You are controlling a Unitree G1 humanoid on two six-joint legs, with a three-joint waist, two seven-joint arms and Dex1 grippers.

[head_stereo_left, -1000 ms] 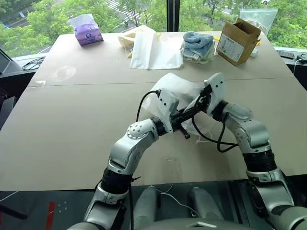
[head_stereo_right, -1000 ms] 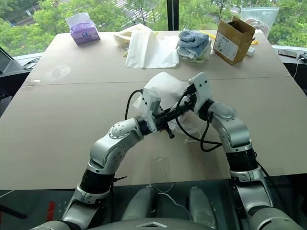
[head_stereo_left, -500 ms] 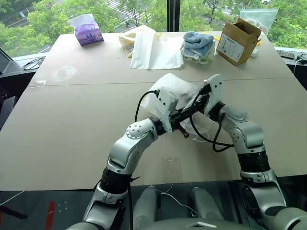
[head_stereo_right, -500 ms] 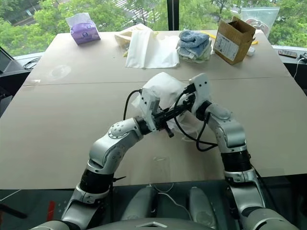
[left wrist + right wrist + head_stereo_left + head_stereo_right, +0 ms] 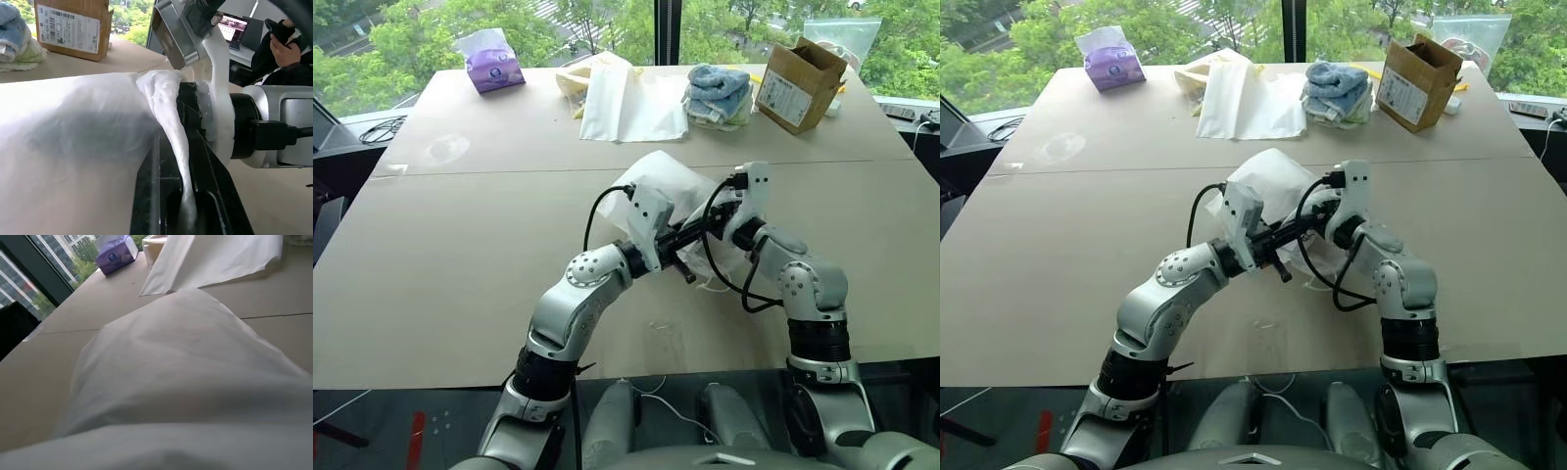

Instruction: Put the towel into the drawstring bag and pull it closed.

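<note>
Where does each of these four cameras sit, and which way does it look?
Left and right eye views: on the head, looking down past both arms at the thin white drawstring bag.
Left wrist view: along the left gripper, shut on bunched bag fabric; the right gripper's body is beyond.
Right wrist view: over the bag toward the purple tissue pack.
All share the bag.

The drawstring bag [image 5: 668,184] is thin white semi-sheer fabric, puffed up and lying mid-table, well in front of the blue folded towels [image 5: 716,90]. Its gathered mouth [image 5: 164,103] is bunched into a twisted strand.
</note>
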